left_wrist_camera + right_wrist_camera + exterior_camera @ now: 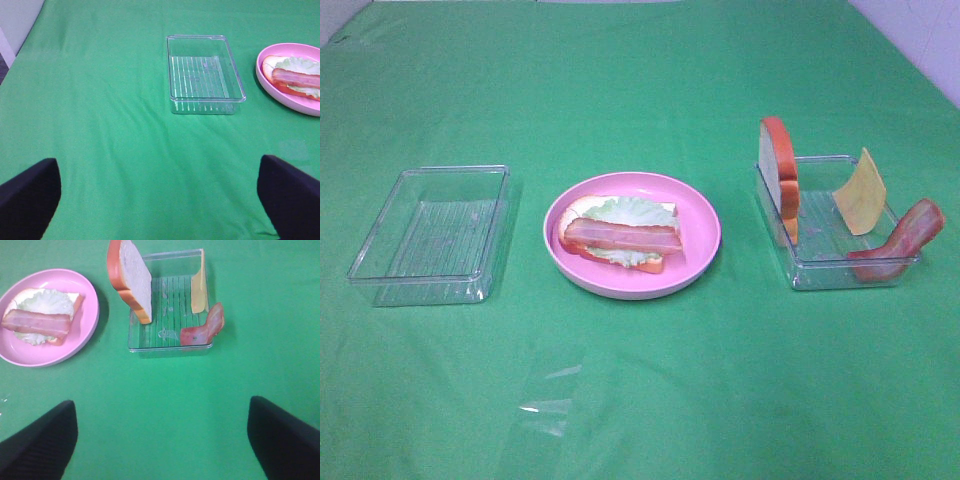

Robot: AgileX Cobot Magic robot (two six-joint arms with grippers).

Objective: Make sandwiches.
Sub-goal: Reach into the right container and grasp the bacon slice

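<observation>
On the round pink plate [703,215] in the middle lies a partly built sandwich: a bread slice [577,210], a lettuce leaf [632,211] on it and a bacon strip [620,237] on top. In the clear tray [820,272] on the right, a second bread slice [780,175] stands on edge, a yellow cheese square [861,193] leans on the right wall and another bacon strip [905,240] rests on the rim. My left gripper [159,200] and right gripper [162,440] show only in their wrist views. Both are open, hold nothing and hang well back from the food.
An empty clear tray [430,230] sits on the left of the green cloth [640,400]. A small piece of clear film [548,405] lies on the cloth in front of the plate.
</observation>
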